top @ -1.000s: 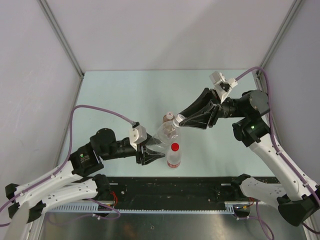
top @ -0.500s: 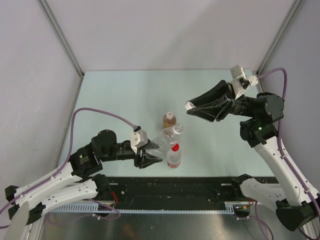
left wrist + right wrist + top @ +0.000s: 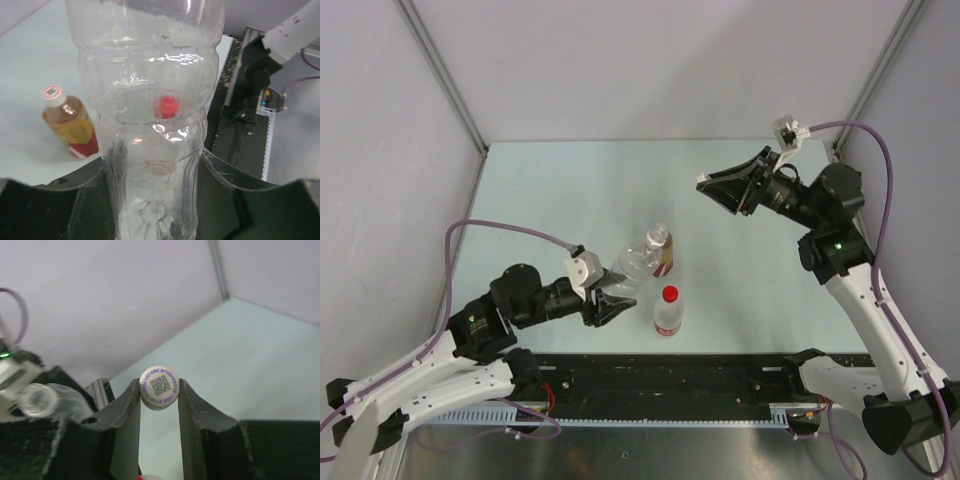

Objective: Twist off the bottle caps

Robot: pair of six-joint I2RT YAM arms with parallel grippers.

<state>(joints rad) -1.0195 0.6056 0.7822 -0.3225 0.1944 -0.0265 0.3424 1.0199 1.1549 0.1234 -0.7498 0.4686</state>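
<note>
My left gripper (image 3: 610, 302) is shut on the base of the plain clear bottle (image 3: 636, 260), held tilted with its open, capless neck (image 3: 659, 235) pointing away. In the left wrist view the clear bottle (image 3: 150, 150) fills the jaws. My right gripper (image 3: 706, 183) is raised at the back right, well apart from the bottles, shut on a white cap (image 3: 159, 386) printed with a purple code. The amber bottle (image 3: 67, 125) stands upright with its pale cap (image 3: 52, 92) on, partly hidden behind the clear bottle from above. The labelled bottle (image 3: 667, 318) stands with its red cap (image 3: 669, 293) on.
A black rail (image 3: 670, 375) runs along the table's near edge by the arm bases. Grey walls with metal posts (image 3: 445, 80) close in the pale green table (image 3: 570, 190) at the left, back and right. A purple cable (image 3: 510, 225) loops over the left arm.
My right gripper has come off the clear bottle's neck with the white cap and moved to the back right. My left gripper has drawn the bottle slightly left.
</note>
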